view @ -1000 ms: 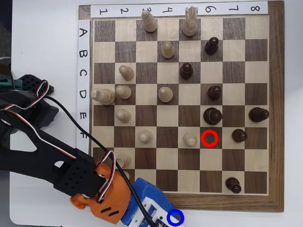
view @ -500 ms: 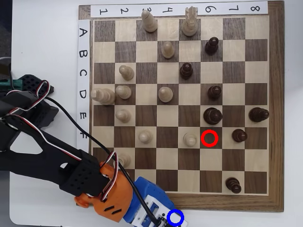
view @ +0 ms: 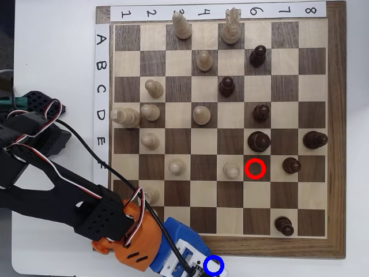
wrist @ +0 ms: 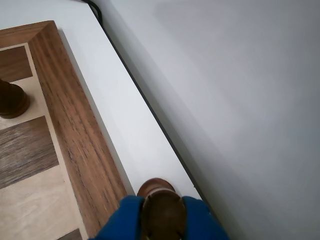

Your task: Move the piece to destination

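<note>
A dark-brown pawn [wrist: 162,212], glossy and round-based, is being gripped between the blue fingers [wrist: 122,220] of the claw [wrist: 161,222], over the white table strip [wrist: 125,125] just beside the board's frame [wrist: 75,120]. In the overhead view, the blue circle [view: 214,266] is being shown at the claw's tip.

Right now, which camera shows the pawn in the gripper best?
The wrist view: the piece sits between the blue fingers, over the white table just off the board's frame. In the overhead view the gripper body hides it; only the blue circle marks the place.
</note>
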`<move>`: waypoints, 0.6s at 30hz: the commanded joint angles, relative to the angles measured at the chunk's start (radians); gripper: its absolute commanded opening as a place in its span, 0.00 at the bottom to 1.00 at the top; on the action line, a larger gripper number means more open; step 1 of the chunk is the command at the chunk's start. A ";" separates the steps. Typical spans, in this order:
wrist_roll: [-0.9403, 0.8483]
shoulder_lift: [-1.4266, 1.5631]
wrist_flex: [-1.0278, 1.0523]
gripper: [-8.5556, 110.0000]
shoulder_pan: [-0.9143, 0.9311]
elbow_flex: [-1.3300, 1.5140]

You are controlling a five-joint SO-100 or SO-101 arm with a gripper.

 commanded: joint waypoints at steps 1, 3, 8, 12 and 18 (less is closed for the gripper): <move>0.021 0.006 -0.083 0.07 0.023 -0.080; 0.031 0.009 -0.094 0.07 0.021 -0.084; 0.037 0.028 -0.118 0.07 0.018 -0.083; 0.031 0.026 -0.123 0.07 0.017 -0.083; 0.048 0.020 -0.123 0.11 0.009 -0.083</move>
